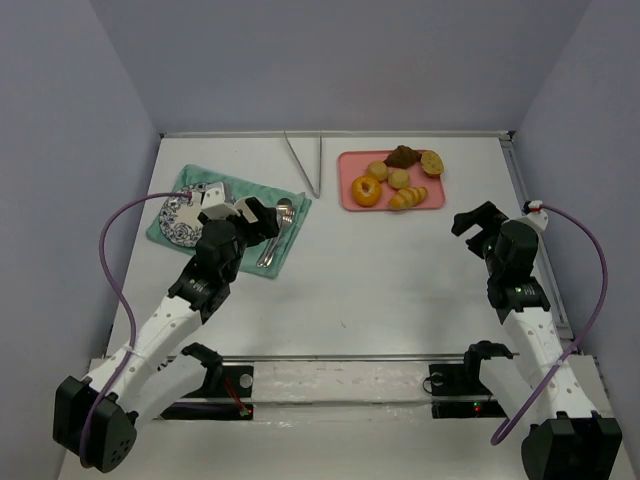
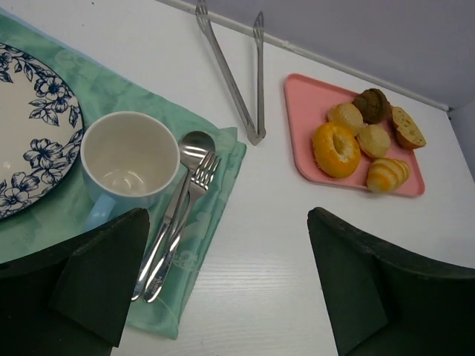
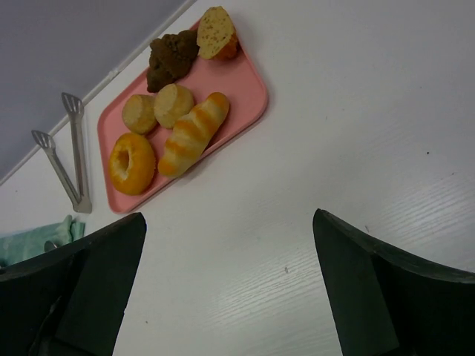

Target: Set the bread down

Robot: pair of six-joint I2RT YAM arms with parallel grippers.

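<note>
White tabletop [image 1: 380,290] stretches away from the two arm bases at the near edge, and both arms reach out over it. Your left gripper [image 2: 230,282] hangs above the near right part of a teal placemat [image 2: 111,93], jaws spread wide with nothing between them. Your right gripper [image 3: 230,289] hovers over bare table on the right, just as wide apart and holding nothing.

From the top camera the left gripper blocks much of the place setting, so rely on the left wrist view. There a pale mug [image 2: 130,159] stands on the placemat; its handle is partly behind the dark finger. A spoon [image 2: 194,144] and fork [image 2: 202,167] lie side by side just right of the mug, their handle ends slipping behind the same finger. A blue floral plate [image 2: 30,126] sits left of the mug, cut off by the frame edge.

Farther back, metal tongs [image 1: 314,192] lie on the table between placemat and pink tray [image 1: 348,165]. All the bread is on that tray: a ring-shaped orange bun [image 1: 366,190], a striped roll [image 1: 408,197], two round buns [image 1: 398,179], a dark brown pastry [image 1: 402,155] and a cut muffin piece [image 1: 432,162]. What kind the dark pastry is, you cannot tell.
</note>
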